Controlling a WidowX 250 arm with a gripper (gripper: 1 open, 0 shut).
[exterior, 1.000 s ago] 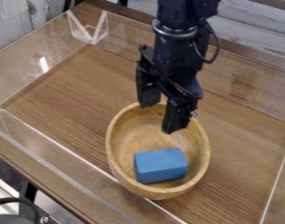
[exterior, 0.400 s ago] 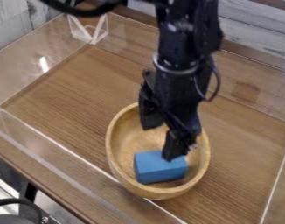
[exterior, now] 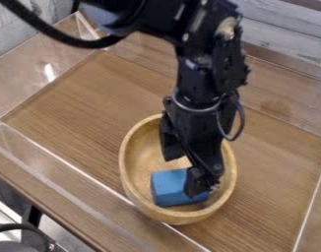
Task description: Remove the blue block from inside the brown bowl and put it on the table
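Observation:
The blue block (exterior: 174,188) lies in the bottom of the light brown wooden bowl (exterior: 134,150), which rests on the wood-grain table (exterior: 85,98) toward the front right. My black gripper (exterior: 186,165) reaches down into the bowl right over the block, its jaws open. One finger (exterior: 172,146) is at the block's far left side and the other finger (exterior: 207,167) comes down at its right end, covering part of it. I cannot tell whether the fingers touch the block.
Clear acrylic walls (exterior: 45,167) edge the tabletop on the front and left. A small clear stand (exterior: 100,31) sits at the back left. The black arm (exterior: 210,49) leans in from the top of the view over the bowl.
The gripper has dropped from above the bowl's far rim down into the bowl and forward, now straddling the blue block. The block and bowl have not moved.

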